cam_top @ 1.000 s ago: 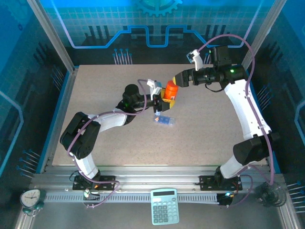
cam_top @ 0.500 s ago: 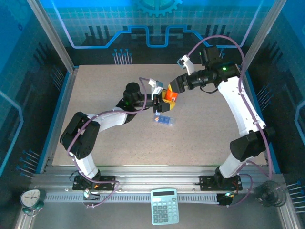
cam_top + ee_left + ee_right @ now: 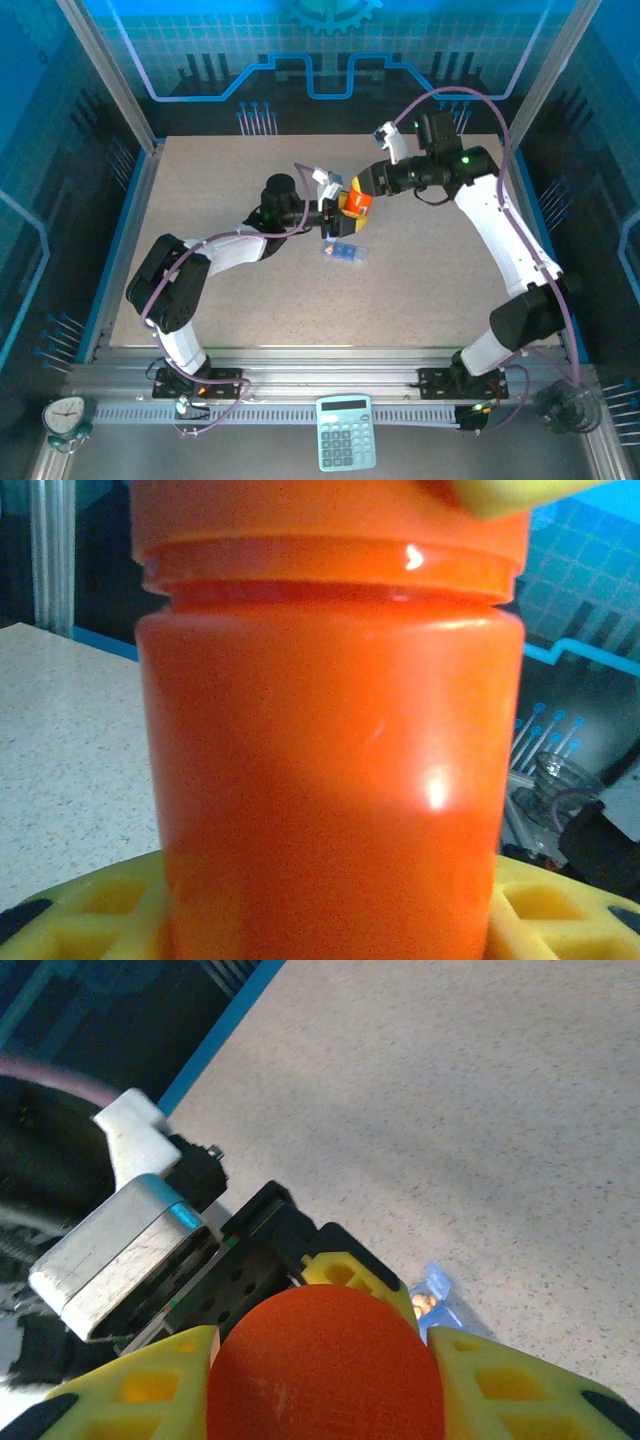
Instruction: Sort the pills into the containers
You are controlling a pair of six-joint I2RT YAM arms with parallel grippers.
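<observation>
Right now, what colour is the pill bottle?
The bottle is orange, cap included; the left wrist view shows it best.

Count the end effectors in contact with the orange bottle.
2. The left end effector grips the orange bottle around its body, coming from the left. The right end effector clamps the bottle's cap from the right.

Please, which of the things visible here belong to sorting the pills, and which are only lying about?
Belonging to the job:
orange cylindrical plastic bottle, lifted above the table
small flat translucent blue plastic pill box, lying on the table

Only lying about:
pale green calculator, at the near edge
small round clock, at the near left corner
</observation>
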